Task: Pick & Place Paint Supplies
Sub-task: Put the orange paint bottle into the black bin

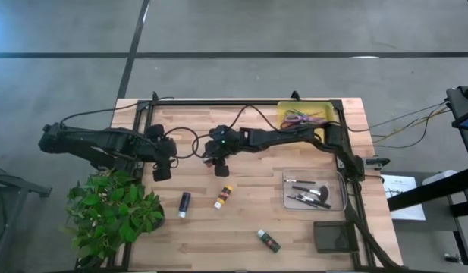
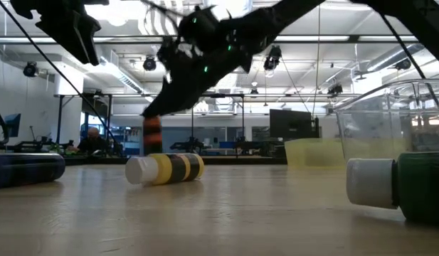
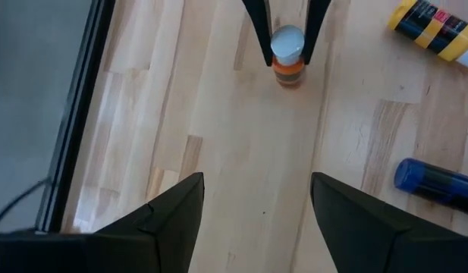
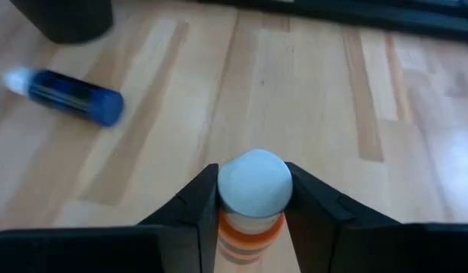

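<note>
Mid-table, right claw pointing down, clenched on orange tube; left claw released alongside

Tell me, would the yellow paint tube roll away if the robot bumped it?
Probably. The yellow tube is round and lies on its side on the flat wooden table, so a sideways nudge could roll it. Its white cap looks similarly wide, so it may roll fairly straight.
</note>
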